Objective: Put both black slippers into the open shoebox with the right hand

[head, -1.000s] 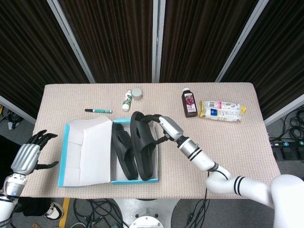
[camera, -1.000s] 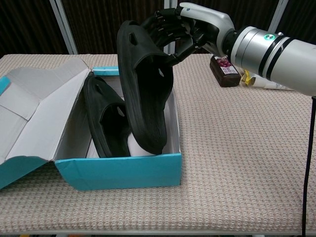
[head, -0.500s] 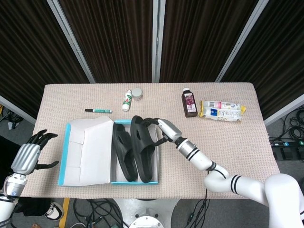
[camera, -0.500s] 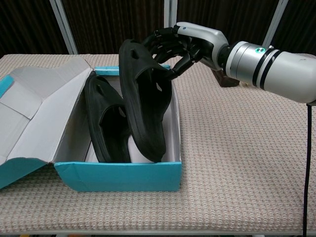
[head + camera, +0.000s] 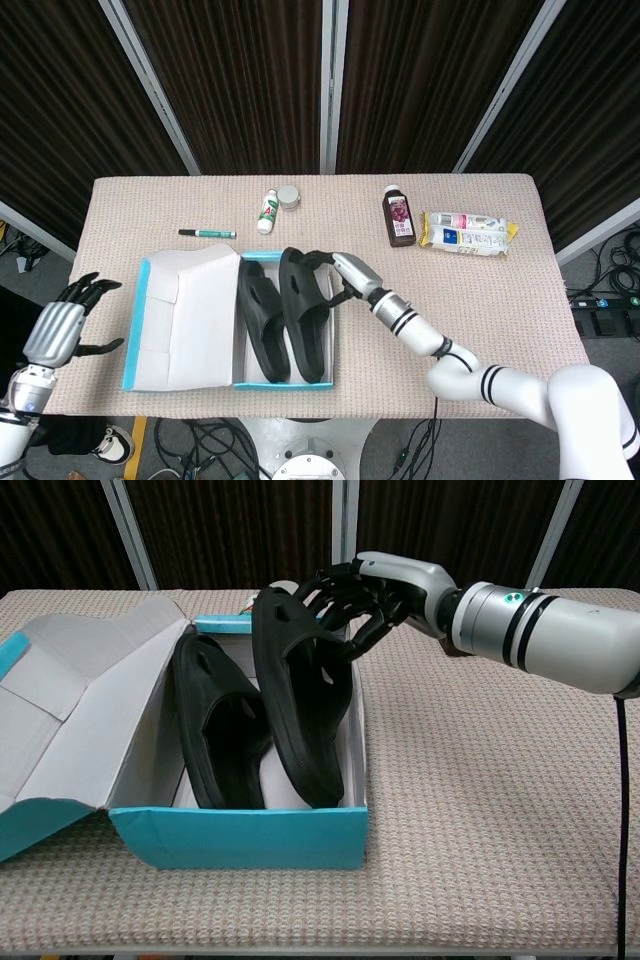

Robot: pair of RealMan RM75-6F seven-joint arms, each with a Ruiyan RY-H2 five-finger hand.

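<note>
While right hand [image 5: 362, 598] grips second slipper [image 5: 303, 705] in the shoebox [image 5: 240, 837], lower flat, then let go.

On the beige woven table [image 5: 560, 300], a green-barrelled pen [image 5: 207, 233] lies towards the left part of the far half, parallel to the far edge. A small white bottle with a green label [image 5: 267, 211] lies on its side near the middle of the far edge, with a round grey lid [image 5: 288, 197] just beside it on the side nearer that edge. Right of centre, a dark bottle with a purple label [image 5: 398, 217] lies flat, and a white and yellow packet [image 5: 466, 233] lies just to its right, towards the far right corner.
</note>
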